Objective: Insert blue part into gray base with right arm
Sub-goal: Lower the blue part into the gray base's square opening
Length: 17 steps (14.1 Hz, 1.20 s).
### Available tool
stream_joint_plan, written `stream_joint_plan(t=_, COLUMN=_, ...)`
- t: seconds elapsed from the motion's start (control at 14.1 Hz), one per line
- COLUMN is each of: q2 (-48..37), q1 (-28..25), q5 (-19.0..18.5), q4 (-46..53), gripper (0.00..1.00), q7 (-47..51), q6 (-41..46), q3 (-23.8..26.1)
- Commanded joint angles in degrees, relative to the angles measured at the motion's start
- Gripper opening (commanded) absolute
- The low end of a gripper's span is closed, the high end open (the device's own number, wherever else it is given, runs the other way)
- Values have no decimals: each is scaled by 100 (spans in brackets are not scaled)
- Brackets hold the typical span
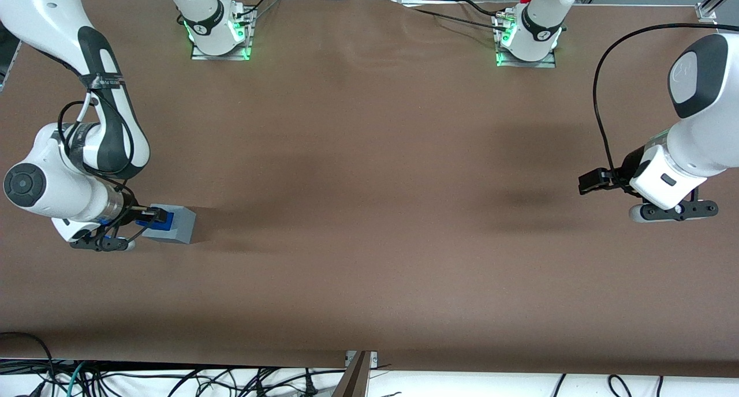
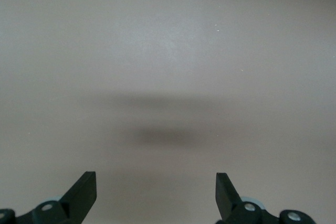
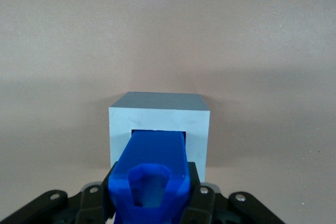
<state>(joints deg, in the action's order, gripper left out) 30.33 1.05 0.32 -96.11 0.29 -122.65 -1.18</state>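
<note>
The gray base point(image 1: 176, 224) stands on the brown table at the working arm's end. My right gripper point(image 1: 156, 217) is right over it, shut on the blue part point(image 1: 164, 220), which sits on the base's top. In the right wrist view the blue part point(image 3: 152, 169) is clamped between the black fingers point(image 3: 195, 190), and its narrower end reaches into the square socket of the gray base point(image 3: 159, 124). How deep it goes is hidden.
The brown table point(image 1: 369, 212) stretches from the base toward the parked arm's end. Two arm mounts with green lights point(image 1: 219, 36) stand along the edge farthest from the front camera. Cables hang below the near edge point(image 1: 173, 379).
</note>
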Motion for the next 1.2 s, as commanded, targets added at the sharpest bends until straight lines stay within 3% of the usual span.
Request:
stream_joint_plan(t=0.0, q2=61, q1=18, q5=100, q4=119, gripper=9, q7=-64, q6=-22, q3=30)
stream_joint_plan(t=0.57, q2=114, q1=18, q5=100, q4=83, gripper=11, q7=-73, q6=-31, q3=30)
stream_joint_plan(t=0.64, q2=114, q1=18, q5=100, q4=83, gripper=21, q7=-99, q6=-23, q3=30)
stream_joint_plan(t=0.71, q2=114, q1=18, q5=91, q4=83, gripper=46, q7=-116, q6=-14, q3=30)
stream_joint_plan(t=0.78, q2=114, q1=18, q5=91, q4=83, gripper=78, q7=-116, q6=-14, q3=30)
stream_joint_plan(t=0.85, q2=114, q1=27, q5=91, q4=83, gripper=99, q7=-116, q6=-14, q3=30)
stream_joint_plan(t=1.13, q2=79, q1=27, q5=91, q4=83, gripper=99, q7=-143, q6=48, q3=30)
